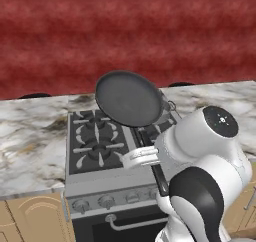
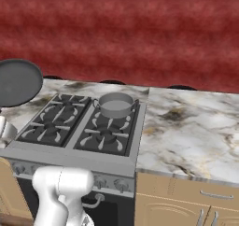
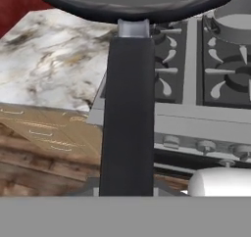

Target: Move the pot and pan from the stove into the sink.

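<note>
We have the pan (image 1: 129,98) lifted clear of the stove (image 1: 95,146), its dish tilted up and facing the cameras, with the end effector (image 1: 150,153) clamped on the long black handle (image 3: 128,118); the hand view shows that handle running straight up the middle to the dish. The pot (image 2: 115,104) sits on the far right burner, untouched. The sink does not appear in these views, so we judge the carry is only beginning and the pot's turn comes after.

To do this carry well, we should keep the grip firm and level the dish off somewhat, since a long handle held well back from the dish lets the weight lever against the fingers. We would swing slowly and keep the pan high until the basin comes into sight.

For clearance, the pot stands just beyond and to the right of the raised pan, so any sweep to the right should pass above its rim. The marbled counter (image 2: 191,127) to the right of the stove looks bare, as does the stretch to the left. The red wall (image 1: 125,36) behind limits how far the dish can reach.
</note>
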You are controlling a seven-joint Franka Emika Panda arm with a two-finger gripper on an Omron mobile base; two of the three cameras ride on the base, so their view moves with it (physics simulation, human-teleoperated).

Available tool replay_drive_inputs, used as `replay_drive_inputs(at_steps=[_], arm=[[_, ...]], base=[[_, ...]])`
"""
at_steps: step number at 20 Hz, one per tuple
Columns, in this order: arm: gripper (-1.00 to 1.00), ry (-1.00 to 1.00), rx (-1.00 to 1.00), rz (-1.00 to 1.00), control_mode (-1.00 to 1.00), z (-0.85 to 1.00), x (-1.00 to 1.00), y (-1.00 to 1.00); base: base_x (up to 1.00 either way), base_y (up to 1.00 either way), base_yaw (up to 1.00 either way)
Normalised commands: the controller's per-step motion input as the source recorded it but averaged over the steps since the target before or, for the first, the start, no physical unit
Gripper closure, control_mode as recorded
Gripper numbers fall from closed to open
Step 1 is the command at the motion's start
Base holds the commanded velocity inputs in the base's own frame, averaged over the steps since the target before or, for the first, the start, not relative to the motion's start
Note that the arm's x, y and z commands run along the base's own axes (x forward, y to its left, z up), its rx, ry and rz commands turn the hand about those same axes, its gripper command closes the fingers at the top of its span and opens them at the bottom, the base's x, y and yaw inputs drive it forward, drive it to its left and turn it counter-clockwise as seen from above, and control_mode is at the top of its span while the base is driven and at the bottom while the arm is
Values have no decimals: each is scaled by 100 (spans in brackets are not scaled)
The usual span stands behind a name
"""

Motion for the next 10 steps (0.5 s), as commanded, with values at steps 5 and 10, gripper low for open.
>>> replay_drive_inputs(at_steps=[5,10], arm=[[100,0,0,0,100,0,0,0],[100,0,0,0,100,0,0,0]], base=[[-54,0,0],[-26,0,0]])
